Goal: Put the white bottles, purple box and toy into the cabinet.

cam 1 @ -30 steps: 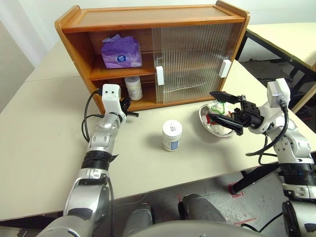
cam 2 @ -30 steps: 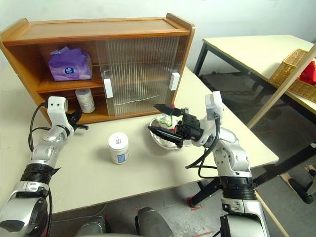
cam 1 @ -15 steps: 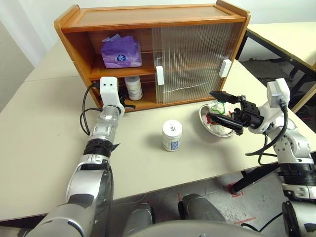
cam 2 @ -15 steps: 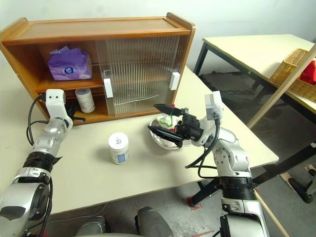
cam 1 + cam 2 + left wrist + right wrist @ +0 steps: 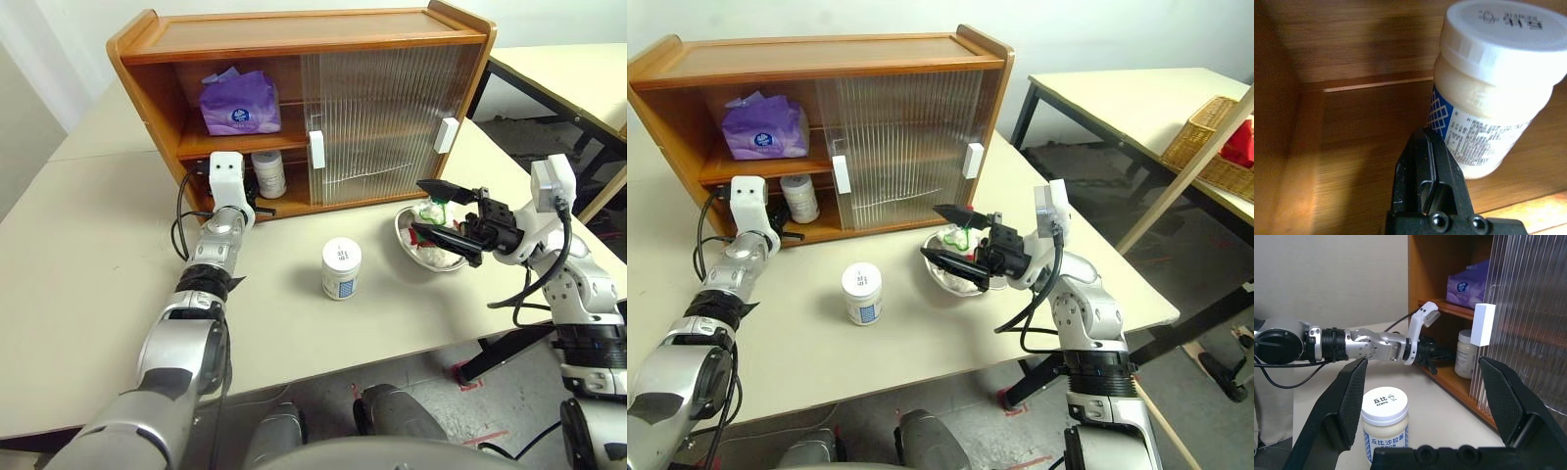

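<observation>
Already the purple box (image 5: 240,103) sat on the cabinet (image 5: 294,44)'s upper shelf and one white bottle (image 5: 266,173) below; the left gripper (image 5: 241,189) was clenched empty beside it; second bottle (image 5: 341,269) waited mid-tabletop; right gripper (image 5: 438,217) gaped over the bowl (image 5: 416,252) holding the toy (image 5: 432,211).

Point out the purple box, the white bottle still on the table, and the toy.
purple box (image 5: 241,103), left eye view, front face above the round logo.
white bottle on the table (image 5: 341,270), left eye view, label just under the cap.
toy (image 5: 955,240), right eye view, white body inside the steel bowl (image 5: 939,275).
</observation>
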`<state>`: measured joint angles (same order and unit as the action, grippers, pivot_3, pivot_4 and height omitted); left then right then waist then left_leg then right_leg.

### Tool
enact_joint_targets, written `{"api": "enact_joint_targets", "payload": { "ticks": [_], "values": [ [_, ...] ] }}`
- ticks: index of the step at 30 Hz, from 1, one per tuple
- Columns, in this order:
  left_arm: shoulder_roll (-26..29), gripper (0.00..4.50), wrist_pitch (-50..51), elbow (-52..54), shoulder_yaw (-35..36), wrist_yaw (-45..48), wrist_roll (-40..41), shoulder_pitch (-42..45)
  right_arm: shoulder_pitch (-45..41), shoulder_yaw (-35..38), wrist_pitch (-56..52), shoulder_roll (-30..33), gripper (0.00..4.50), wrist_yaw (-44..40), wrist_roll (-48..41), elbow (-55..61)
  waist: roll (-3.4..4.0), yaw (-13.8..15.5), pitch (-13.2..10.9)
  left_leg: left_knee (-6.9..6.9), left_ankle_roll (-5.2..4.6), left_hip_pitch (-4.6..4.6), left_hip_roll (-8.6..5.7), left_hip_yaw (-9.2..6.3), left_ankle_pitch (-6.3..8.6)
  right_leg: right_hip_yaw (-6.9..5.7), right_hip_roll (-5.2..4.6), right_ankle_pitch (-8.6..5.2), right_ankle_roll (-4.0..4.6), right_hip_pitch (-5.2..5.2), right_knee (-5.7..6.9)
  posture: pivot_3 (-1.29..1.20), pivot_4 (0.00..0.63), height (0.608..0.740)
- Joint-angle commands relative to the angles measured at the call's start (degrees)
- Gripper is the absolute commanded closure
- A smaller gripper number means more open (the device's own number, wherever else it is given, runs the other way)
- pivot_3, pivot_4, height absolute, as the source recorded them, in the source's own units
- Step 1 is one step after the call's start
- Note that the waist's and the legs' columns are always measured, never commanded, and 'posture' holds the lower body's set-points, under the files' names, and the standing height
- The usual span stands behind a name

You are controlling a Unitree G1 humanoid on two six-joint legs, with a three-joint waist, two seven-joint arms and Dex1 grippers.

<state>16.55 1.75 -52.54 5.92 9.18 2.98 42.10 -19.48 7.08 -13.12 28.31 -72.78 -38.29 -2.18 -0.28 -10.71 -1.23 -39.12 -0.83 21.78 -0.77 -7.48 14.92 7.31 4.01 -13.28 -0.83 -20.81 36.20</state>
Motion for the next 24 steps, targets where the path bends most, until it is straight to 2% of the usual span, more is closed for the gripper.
{"api": "enact_joint_targets", "payload": {
  "ticks": [1, 24],
  "values": [
    [-0.6, 4.47, -1.3, -1.7, -0.5, 1.8, -0.4, 1.2, 0.0, 0.1, -0.6, 0.6, 0.0, 0.0, -0.2, 0.9, 0.0, 0.0, 0.0, 0.0, 0.0, 0.0, 0.0, 0.02, 0.0, -0.01, 0.0, 0.0, 0.0, 0.0, 0.0, -0.27, 0.0, 0.74],
    [-1.0, 4.47, -6.8, -9.6, -1.8, 8.6, -1.8, 4.3, 0.1, 0.3, -0.9, 1.7, 0.0, -0.2, -0.5, 1.1, 0.0, -0.4, 0.0, 0.0, 0.0, 0.01, -0.01, 0.08, 0.0, -0.02, 0.0, -0.03, -0.05, 0.01, 0.0, -0.28, 0.0, 0.74]
  ]
}}
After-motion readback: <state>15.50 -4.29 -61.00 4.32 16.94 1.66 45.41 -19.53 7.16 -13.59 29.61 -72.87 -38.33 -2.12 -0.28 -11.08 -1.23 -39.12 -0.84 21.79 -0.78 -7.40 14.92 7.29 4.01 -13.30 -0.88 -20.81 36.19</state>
